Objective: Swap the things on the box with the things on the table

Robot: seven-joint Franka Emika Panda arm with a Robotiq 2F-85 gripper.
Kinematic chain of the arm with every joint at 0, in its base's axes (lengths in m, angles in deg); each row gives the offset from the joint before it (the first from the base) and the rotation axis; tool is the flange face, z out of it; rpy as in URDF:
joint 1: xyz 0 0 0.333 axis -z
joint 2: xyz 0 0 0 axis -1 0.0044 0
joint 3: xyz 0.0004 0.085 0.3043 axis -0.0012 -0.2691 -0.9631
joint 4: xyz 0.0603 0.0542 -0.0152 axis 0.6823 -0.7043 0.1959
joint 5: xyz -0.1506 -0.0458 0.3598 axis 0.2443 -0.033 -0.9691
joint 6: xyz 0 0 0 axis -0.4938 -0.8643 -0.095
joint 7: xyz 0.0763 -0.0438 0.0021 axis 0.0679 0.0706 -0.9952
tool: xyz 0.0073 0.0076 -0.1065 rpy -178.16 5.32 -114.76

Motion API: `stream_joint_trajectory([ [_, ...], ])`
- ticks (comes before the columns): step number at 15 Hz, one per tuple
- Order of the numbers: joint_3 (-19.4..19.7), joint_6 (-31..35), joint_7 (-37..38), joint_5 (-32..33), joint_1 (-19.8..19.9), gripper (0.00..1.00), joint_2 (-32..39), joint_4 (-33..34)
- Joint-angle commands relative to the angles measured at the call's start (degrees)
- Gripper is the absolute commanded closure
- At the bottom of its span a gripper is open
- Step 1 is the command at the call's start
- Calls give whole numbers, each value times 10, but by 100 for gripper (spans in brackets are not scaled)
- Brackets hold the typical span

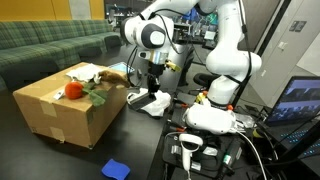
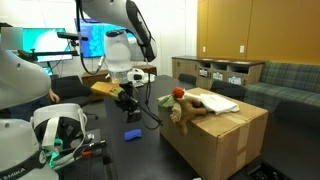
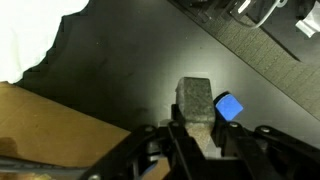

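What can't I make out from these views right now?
Gripper: wrist view, dark and blurred; but it grips the grey block.
Blue object: too small in both exterior views to identify.
Box: things on top overlap, but a red round thing, a brown soft toy and a white cloth can be made out.

You've got a green striped sofa in both exterior views, wood-panel wall over a low shelf unit, lit screen in bg.

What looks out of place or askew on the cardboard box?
On the box, a brown soft thing at the corner seems to hang partly over the edge, and a white sheet lies crooked. Nothing looks spilled or broken.
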Motion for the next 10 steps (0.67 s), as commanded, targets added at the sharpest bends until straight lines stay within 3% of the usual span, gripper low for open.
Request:
stream_joint_trajectory([
  [1,16,-55,33,21,-23,93,-16,-26],
  [10,280,-154,219,84,-230,93,-13,62],
])
